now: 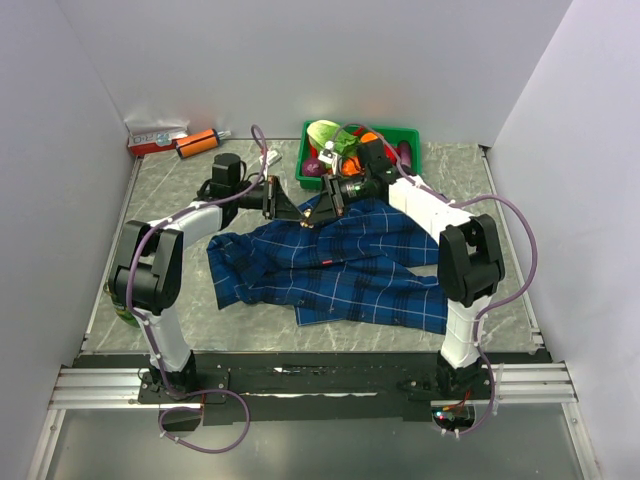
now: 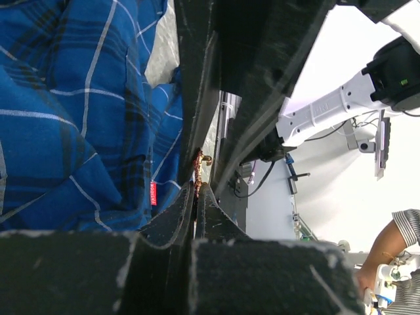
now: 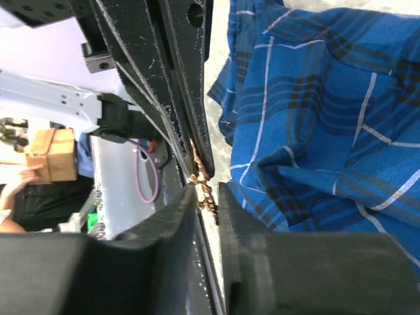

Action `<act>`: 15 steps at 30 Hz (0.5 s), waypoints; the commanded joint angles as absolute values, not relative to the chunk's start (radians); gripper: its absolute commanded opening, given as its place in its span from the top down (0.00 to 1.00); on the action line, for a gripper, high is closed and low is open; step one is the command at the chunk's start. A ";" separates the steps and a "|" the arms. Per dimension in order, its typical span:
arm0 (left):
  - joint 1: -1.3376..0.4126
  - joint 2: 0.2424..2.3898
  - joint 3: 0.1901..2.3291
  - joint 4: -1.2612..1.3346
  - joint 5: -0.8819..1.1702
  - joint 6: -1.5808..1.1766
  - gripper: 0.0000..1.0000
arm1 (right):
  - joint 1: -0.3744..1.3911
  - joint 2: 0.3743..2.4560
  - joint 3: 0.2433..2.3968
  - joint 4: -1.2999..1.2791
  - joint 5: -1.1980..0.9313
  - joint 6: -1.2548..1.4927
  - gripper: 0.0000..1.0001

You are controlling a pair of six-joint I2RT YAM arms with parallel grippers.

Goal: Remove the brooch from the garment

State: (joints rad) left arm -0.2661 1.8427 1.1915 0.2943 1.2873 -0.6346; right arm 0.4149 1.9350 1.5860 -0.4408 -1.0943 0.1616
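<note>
Left gripper [image 2: 195, 191] pressed together, nipping the brooch [image 2: 201, 161] at its tips; right gripper [image 3: 209, 197] slightly spread about the same brooch; shirt [image 2: 65, 118] on the table, well below it; I would draw slowly and straight away from the cloth, keeping one grip firm.

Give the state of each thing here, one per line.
left gripper, shut on the brooch.
right gripper, jaws slightly apart around the brooch, grip unclear.
brooch, seems clear of the shirt.
shirt, spread out, rumpled.
green bin, filled.
</note>
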 commanded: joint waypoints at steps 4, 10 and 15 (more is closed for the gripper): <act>-0.262 1.775 1.187 0.333 1.238 -0.621 0.99 | 0.393 1.865 1.601 -0.426 -1.161 0.117 0.61; -0.242 1.758 1.189 0.336 1.230 -0.601 0.99 | 0.348 1.810 1.649 -0.580 -1.114 -0.047 0.53; -0.242 1.746 1.154 0.471 1.268 -0.692 0.99 | 0.356 1.809 1.652 -0.552 -1.108 -0.005 0.55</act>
State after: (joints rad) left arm -0.2424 1.8072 1.1778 0.3313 1.2400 -0.6342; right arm 0.3428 1.8656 1.6070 -0.5476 -1.1069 0.0174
